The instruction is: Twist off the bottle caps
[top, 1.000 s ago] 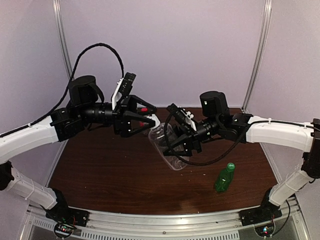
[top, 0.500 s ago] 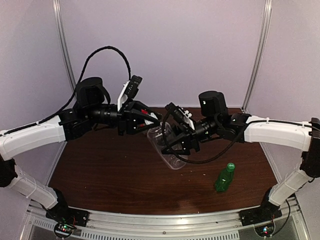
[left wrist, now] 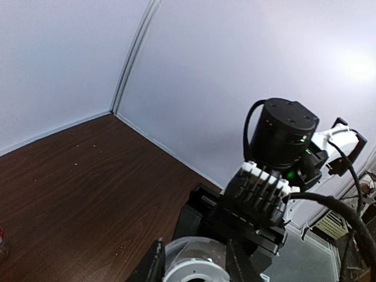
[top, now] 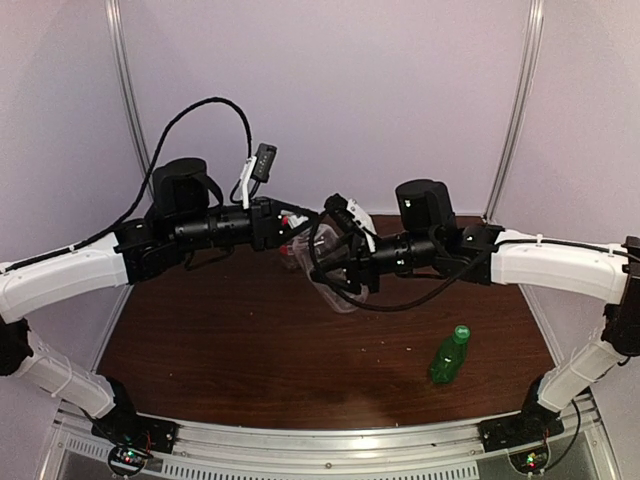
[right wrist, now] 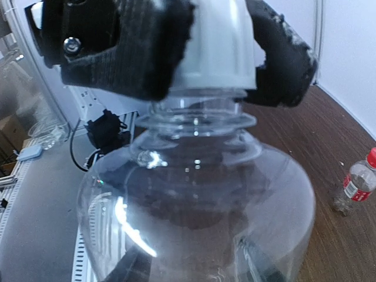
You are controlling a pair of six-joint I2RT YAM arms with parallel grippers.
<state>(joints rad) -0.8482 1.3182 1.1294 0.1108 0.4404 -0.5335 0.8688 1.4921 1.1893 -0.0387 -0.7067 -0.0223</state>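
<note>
White nozzle cap, top centre of the right wrist view, is pinched tight by the left gripper. Right gripper clamps the clear bottle mid-air, evidently bracing it against the twist. Green cap, lower right, and red cap, right edge, are on their bottles.

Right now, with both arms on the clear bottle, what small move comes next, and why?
Probably open the left gripper to grip the cap afresh: it is already twisting the white cap, while the right gripper holds the clear bottle by its body.
</note>
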